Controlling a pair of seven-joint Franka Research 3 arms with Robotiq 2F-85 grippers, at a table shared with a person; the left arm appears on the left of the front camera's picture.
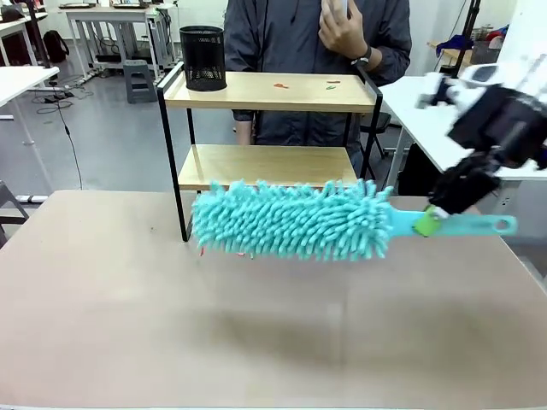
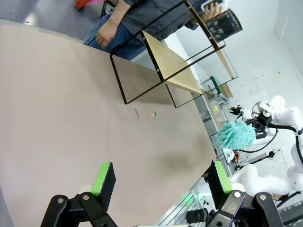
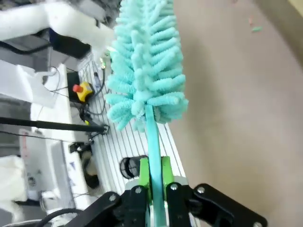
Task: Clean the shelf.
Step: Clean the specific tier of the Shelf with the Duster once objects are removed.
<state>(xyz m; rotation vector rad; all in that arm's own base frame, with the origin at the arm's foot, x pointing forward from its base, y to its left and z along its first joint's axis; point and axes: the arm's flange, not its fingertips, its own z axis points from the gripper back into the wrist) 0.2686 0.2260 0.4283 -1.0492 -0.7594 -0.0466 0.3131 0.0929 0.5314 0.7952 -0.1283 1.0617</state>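
We put this at the approach step. The duster (image 1: 291, 220) is in hand and held above the bench (image 1: 256, 359), in front of the shelf (image 1: 256, 92) but apart from it. As far as we can judge, only the lower board is wiped so far.

The right jaws pinch the duster's teal handle between green pads (image 3: 165, 166), with the fluffy head pointing toward the robot's left. The left jaws are spread wide with nothing between the pads (image 2: 104, 176), and they hover over the bench.

The shelf stands at the bench's far edge. A person (image 1: 282, 34) is right behind it with one hand (image 1: 342, 30) raised.

Next move, we judge: raise the head to the top board and sweep across the scraps (image 1: 332, 84) there. It needs to stay off the cup (image 1: 202, 57) at that board's left end, since knocking the cup over is the risk. The lower board is already bare.

Counts:
- Shelf: one, with two boards.
- Duster: one.
- Cup: one, black mesh.
- Scraps: two small spots on the top board.
- Bits (image 2: 152, 114): about three, on the bench near a shelf leg.
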